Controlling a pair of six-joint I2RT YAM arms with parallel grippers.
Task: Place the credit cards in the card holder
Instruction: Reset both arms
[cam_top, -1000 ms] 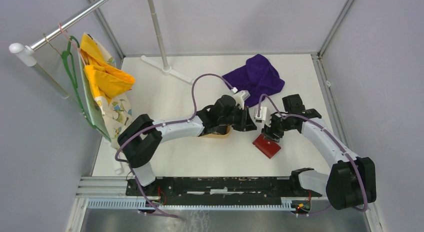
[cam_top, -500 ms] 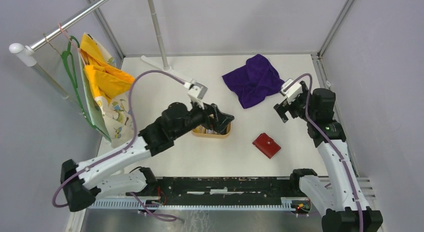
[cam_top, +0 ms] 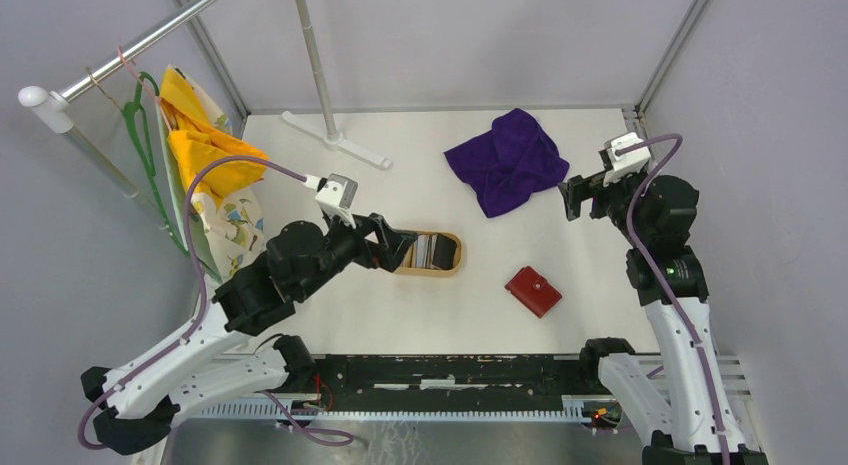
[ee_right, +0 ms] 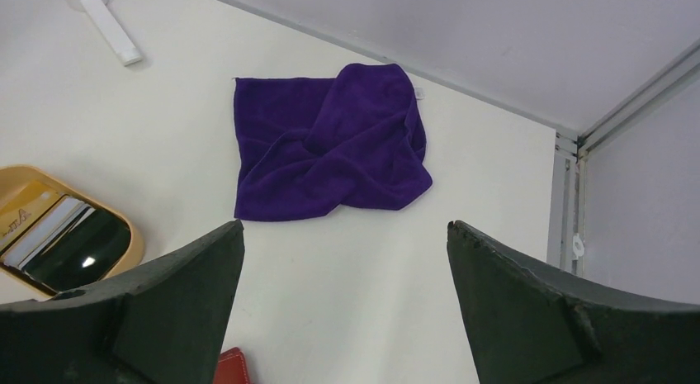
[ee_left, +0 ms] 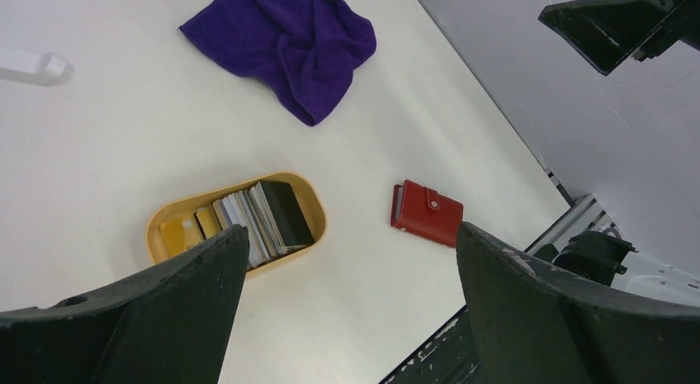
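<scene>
The credit cards (cam_top: 435,250) stand on edge as a stack of black, grey and white in an oval tan tray (cam_top: 456,265); the left wrist view shows the cards (ee_left: 266,215) too. The red card holder (cam_top: 533,291) lies closed on the table right of the tray, and its snap tab shows on the card holder (ee_left: 427,213) there. My left gripper (cam_top: 395,243) hangs open and empty just left of the tray. My right gripper (cam_top: 572,197) is open and empty, raised near the purple cloth, far from the card holder (ee_right: 231,367).
A crumpled purple cloth (cam_top: 508,160) lies at the back right. A white stand base (cam_top: 335,140) with a pole sits at the back. Yellow clothes on a green hanger (cam_top: 205,155) hang at the left. The black rail (cam_top: 420,375) runs along the near edge.
Both arms have pulled back from the middle of the table: the left gripper off the tray to the left, the right one up and to the back right. Both jaws have opened.
</scene>
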